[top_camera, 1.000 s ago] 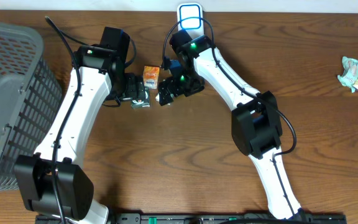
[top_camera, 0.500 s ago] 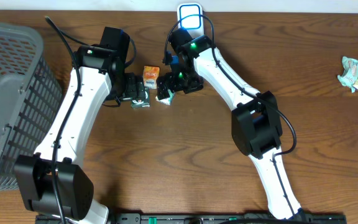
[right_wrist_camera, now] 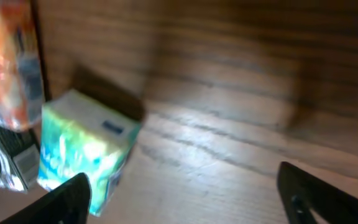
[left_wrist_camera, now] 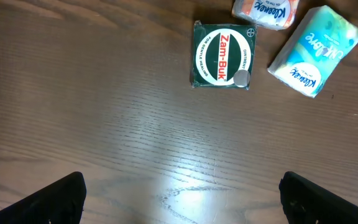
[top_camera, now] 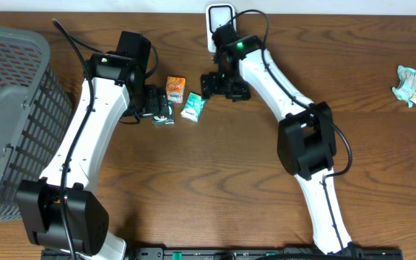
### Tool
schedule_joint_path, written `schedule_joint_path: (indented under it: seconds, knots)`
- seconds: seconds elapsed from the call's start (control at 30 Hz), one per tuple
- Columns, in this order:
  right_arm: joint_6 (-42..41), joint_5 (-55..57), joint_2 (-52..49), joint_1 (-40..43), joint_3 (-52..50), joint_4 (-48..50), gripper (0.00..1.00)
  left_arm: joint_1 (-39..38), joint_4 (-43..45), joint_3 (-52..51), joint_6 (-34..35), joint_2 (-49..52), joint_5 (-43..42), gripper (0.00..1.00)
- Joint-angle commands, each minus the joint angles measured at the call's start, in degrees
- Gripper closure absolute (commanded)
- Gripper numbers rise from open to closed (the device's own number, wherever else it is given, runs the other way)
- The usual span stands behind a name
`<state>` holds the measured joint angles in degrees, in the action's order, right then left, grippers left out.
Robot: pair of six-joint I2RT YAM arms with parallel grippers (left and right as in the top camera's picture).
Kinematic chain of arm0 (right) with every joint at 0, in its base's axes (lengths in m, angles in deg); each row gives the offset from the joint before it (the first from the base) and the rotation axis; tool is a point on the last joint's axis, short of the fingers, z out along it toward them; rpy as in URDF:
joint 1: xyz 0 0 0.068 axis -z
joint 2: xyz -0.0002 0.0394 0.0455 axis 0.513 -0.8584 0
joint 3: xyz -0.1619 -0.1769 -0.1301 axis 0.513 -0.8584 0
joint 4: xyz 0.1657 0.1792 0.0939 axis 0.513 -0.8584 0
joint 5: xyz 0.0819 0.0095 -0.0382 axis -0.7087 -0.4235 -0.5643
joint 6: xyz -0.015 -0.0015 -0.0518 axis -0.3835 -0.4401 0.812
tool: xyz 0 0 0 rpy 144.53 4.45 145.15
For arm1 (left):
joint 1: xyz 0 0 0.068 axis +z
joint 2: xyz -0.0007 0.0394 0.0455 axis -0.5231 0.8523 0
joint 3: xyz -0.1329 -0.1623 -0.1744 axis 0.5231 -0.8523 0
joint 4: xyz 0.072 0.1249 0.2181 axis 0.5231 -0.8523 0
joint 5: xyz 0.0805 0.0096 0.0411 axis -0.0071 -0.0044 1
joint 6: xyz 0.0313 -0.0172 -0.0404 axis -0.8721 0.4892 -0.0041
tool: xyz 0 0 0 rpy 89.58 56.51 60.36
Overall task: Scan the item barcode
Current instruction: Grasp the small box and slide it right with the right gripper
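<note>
overhead: three small items sit bunched on the table (top_camera: 215, 180) between the two arms: orange pack (top_camera: 175, 87), Zam-Buk box (top_camera: 164, 119), teal tissue pack (top_camera: 192, 107). White scanner (top_camera: 215, 13) is at the far edge, part hidden by the right arm; my read is the cluster sits close to it to keep the carry short. Teal pack lies flat and skewed just left of the right gripper (top_camera: 226, 87), apart from it as far as I can tell. I take it as the item to scan. Left gripper (top_camera: 157, 105) hangs over the Zam-Buk box

left wrist: claw spread wide, only bare wood between the tips, holding nothing. Zam-Buk box label-up. Teal pack at top right, Kleenex print up, no barcode showing

right wrist: blurry. Claw apart and empty, teal pack low left, outside the tips. Soft film wrap, teal and white, small dark mark on top; barcode not visible, probably on a hidden face, so it likely needs turning toward the scanner
</note>
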<state>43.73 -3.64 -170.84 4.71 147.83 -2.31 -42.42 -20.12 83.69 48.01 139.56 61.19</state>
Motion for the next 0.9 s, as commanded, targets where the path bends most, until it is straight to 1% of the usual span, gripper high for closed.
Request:
schedule_joint_path:
  seconds: [0.0,0.03,0.2,0.33,0.37,0.47,0.5,0.7,0.8,0.87]
  knots:
    - [-2.99,-0.52,2.43,-0.98,-0.13,1.20,0.15,0.31,-0.20,0.76,-0.33,-0.17,0.55,0.02]
    - [-2.99,-0.94,2.43,-1.31,-0.35,1.62,0.19,0.31,-0.20,0.76,-0.33,-0.17,0.55,0.03]
    - [-3.78,-1.38,2.43,-3.37,-3.30,4.55,0.28,0.31,-0.20,0.76,-0.33,-0.17,0.55,0.02]
    - [-4.02,-1.70,2.43,-4.63,-6.25,8.46,0.37,0.31,-0.20,0.76,-0.33,-0.17,0.55,0.02]
    - [-4.00,-1.64,2.43,-4.79,-6.86,9.01,0.41,0.31,-0.20,0.76,-0.33,-0.17,0.55,0.02]
    - [-4.02,0.74,2.43,-4.96,-8.28,9.44,0.60,0.31,-0.20,0.76,-0.33,-0.17,0.55,0.02]
    - [-4.02,2.01,2.43,-4.96,-8.39,9.09,0.63,0.31,-0.20,0.76,-0.33,-0.17,0.57,0.02]
    - [-3.78,14.43,4.15,-3.48,-8.15,3.02,0.67,0.31,-0.20,0.76,-0.33,-0.17,0.55,0.02]
    - [-3.65,22.73,6.93,-1.95,-8.11,-0.94,0.66,0.31,-0.20,0.76,-0.33,-0.17,0.55,0.02]
    - [-1.60,24.24,9.03,-0.94,-8.11,-2.16,0.63,0.31,-0.20,0.76,-0.33,-0.17,0.55,0.02]
